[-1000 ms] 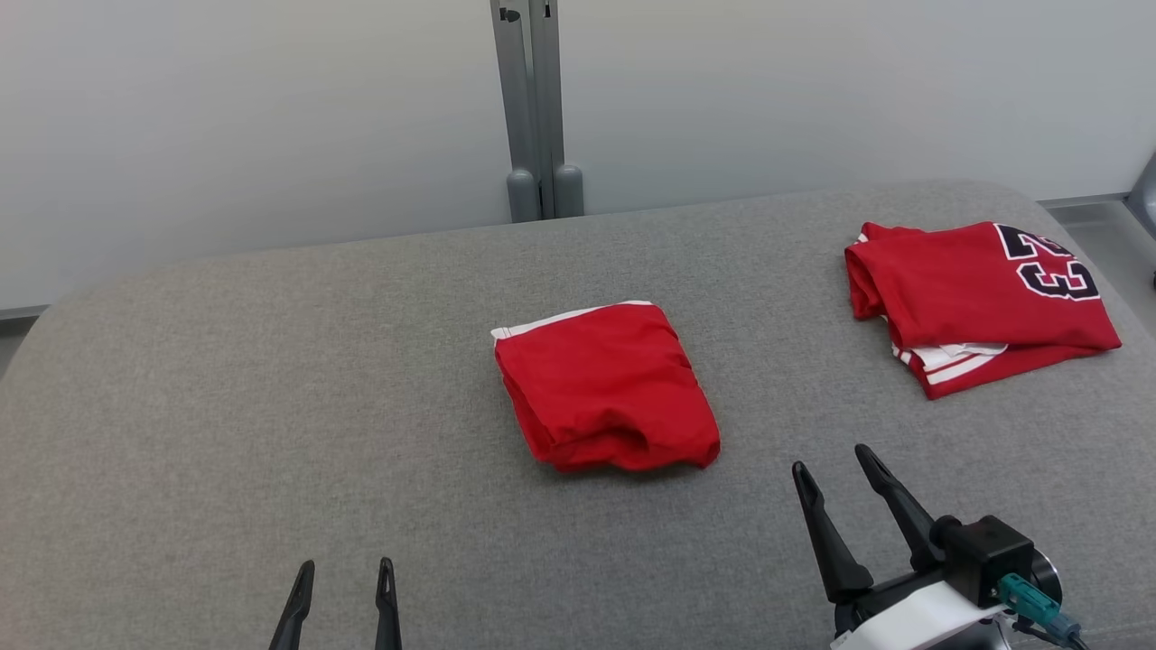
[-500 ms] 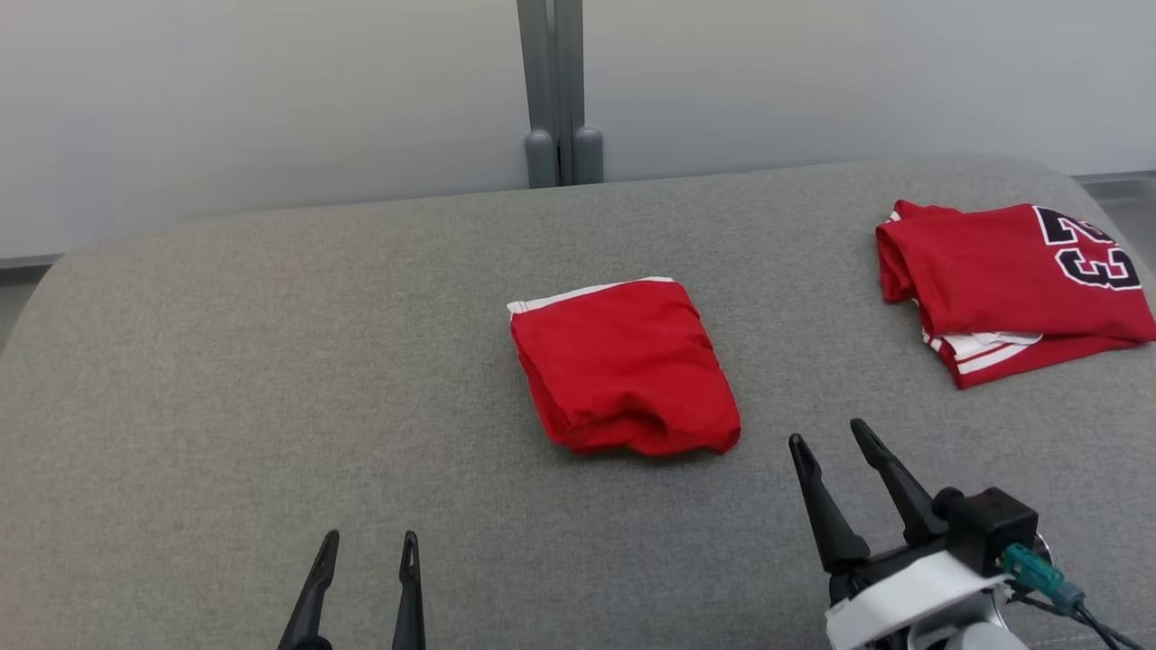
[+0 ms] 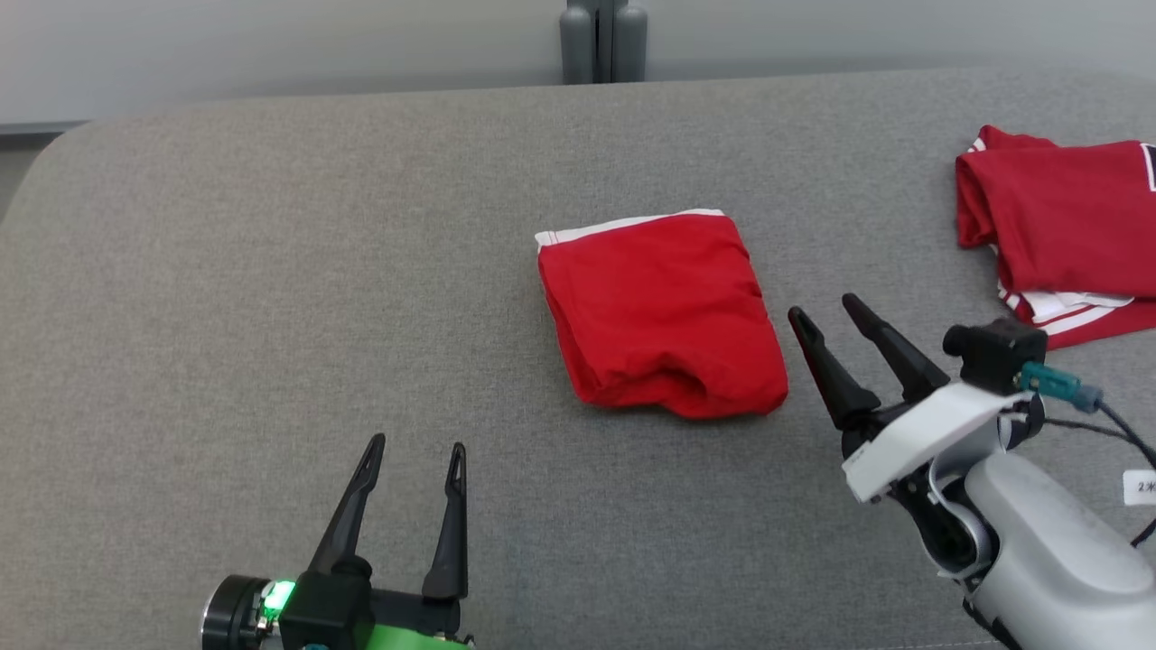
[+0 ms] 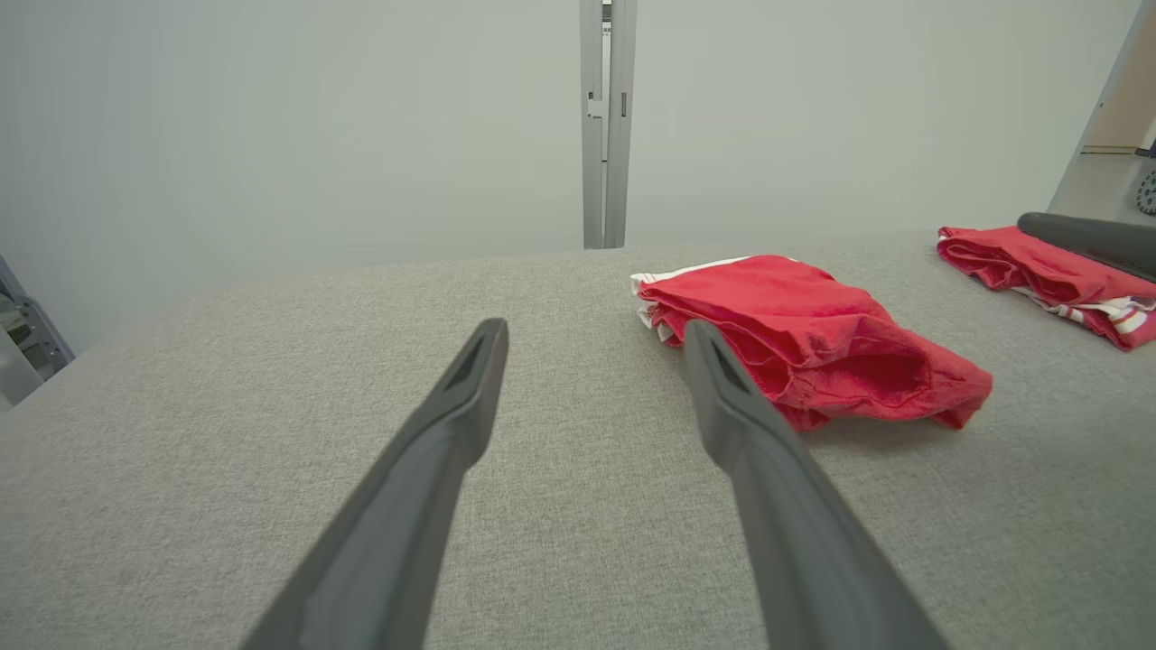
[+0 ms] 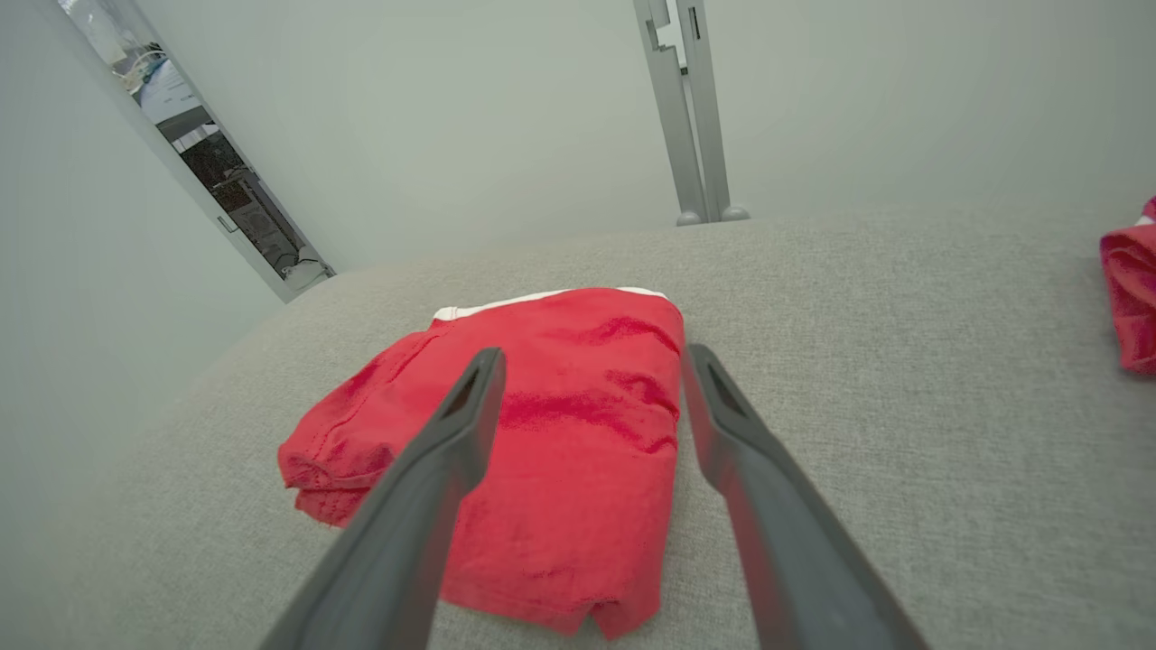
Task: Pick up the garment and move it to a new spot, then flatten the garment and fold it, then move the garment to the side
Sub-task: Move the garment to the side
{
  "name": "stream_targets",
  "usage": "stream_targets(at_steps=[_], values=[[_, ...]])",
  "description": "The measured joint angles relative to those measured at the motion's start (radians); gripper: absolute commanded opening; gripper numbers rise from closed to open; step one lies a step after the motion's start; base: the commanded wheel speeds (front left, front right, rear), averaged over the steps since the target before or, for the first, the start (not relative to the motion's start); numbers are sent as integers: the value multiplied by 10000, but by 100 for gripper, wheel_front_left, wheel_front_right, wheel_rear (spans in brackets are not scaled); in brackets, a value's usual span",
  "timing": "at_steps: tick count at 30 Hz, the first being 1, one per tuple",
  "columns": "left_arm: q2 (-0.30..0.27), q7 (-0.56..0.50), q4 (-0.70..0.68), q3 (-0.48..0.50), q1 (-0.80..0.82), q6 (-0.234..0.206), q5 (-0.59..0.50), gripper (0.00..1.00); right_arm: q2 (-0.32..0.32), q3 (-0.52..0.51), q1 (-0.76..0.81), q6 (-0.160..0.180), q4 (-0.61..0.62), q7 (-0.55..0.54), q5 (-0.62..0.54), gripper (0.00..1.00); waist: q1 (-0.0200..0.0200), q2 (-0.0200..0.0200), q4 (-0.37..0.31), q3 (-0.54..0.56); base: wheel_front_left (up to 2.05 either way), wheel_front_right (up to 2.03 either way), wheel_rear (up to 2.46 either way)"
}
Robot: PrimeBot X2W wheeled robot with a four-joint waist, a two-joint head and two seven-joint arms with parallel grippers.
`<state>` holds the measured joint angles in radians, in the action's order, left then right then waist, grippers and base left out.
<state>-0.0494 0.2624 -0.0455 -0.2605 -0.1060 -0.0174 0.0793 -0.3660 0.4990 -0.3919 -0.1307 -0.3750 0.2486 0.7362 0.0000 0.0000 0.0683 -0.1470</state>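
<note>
The folded red cloth garment with a white band on its far edge (image 3: 664,316) lies in the middle of the grey woven padded surface (image 3: 253,271). It is just left of the right gripper (image 3: 822,307), whose dark tapered fingers stand spread and empty. The left gripper (image 3: 418,443), likewise spread and empty, is well apart from it. The cloth is soft and wrinkled, a rounded rectangle.

Grey fabric surface (image 3: 271,271); pale wall (image 4: 271,135) behind; grey metal post (image 4: 605,126) at far edge.
</note>
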Motion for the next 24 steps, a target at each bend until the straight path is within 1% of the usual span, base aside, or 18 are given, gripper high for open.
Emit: stream_targets(at_steps=[5, 9, 14, 15, 16, 17, 18, 19, 24], values=[[0, 0, 23, -198, 543, 10, 138, 100, -790, 963, -1219, 0, -598, -867, 2140, 100, 0, 0, 204, -641, 0, 0, 0], [0, 0, 42, -349, 825, 12, 224, 100, -1266, 1476, -1912, 0, -918, -1471, 3319, 100, 0, 0, 379, -1133, 0, 0, 0], [0, 0, 63, -477, 1151, 17, 276, 100, -1620, 2034, -2563, 0, -986, -2282, 4543, 100, 0, 0, 598, -1696, 0, 0, 0], [0, 0, 65, -504, 1215, 27, 314, 100, -1668, 2136, -2696, 0, -1007, -2408, 4769, 94, 0, 0, 647, -1810, 0, 0, 0], [0, 0, 75, -529, 1272, 27, 332, 100, -1722, 2238, -2809, 0, -1028, -2477, 4890, 81, 0, 0, 693, -1916, 0, 0, 0], [0, 0, 86, -539, 1308, 27, 416, 100, -1756, 2334, -2907, 0, -1066, -2499, 4945, 38, 0, 0, 728, -1997, 0, 0, 0], [0, 0, 104, -539, 1355, 25, 535, 100, -1787, 2439, -3003, 0, -1137, -2587, 5049, 16, 0, 0, 773, -2096, 0, 0, 0], [0, 0, 117, -539, 1409, 25, 541, 100, -1793, 2556, -3058, 0, -1198, -2690, 5191, 0, 0, 0, 817, -2183, 0, 0, 0], [0, 0, 130, -566, 1574, 0, 571, 100, -1894, 2911, -3237, 0, -1250, -2840, 5670, 0, 0, 0, 973, -2470, 0, 0, 0]])
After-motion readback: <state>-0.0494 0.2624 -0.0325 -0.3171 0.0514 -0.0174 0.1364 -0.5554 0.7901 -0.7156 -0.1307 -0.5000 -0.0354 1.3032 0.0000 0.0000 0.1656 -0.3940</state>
